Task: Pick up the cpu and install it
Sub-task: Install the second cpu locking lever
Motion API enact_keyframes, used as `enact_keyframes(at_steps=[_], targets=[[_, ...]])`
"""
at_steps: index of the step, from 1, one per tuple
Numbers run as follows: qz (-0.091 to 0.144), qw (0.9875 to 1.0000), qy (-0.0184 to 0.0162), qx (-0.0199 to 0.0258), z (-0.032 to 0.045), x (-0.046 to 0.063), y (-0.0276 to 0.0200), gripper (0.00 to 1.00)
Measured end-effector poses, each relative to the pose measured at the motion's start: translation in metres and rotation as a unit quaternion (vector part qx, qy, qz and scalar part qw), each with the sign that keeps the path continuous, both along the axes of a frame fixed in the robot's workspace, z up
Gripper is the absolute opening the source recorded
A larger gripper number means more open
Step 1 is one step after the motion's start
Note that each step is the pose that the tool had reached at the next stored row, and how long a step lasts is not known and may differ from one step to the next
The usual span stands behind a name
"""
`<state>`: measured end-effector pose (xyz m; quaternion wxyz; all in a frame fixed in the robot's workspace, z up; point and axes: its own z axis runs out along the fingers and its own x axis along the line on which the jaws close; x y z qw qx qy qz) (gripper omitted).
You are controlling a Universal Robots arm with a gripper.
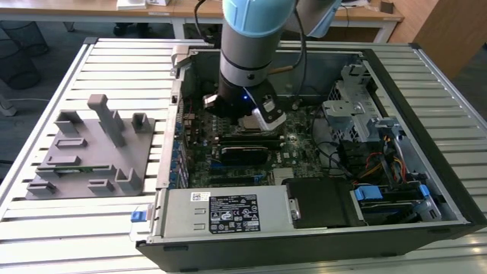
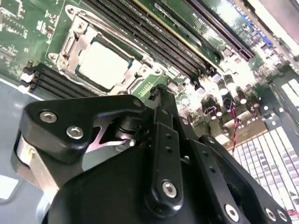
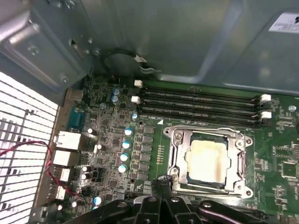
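The cpu, a pale silver square, lies flat inside the metal socket frame on the green motherboard; in the second wrist view the cpu sits the same way in the frame. My gripper hangs just above the board at the socket's edge, its black fingers closed together with nothing between them. The black linkage of the gripper points at the socket corner. In the exterior view the gripper is low inside the open computer case.
Black memory slots run beside the socket, and a memory module sits near it. A drive cage and power supply crowd the case. A grey fixture plate stands on the slatted table at the exterior view's left.
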<state>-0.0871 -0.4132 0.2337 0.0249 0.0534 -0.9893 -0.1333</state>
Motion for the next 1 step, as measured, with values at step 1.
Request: enact_keyframes(at_steps=[1], targets=[[0.0, 1.0, 0.0, 0.0, 0.0012, 0.0, 0.0, 0.11]])
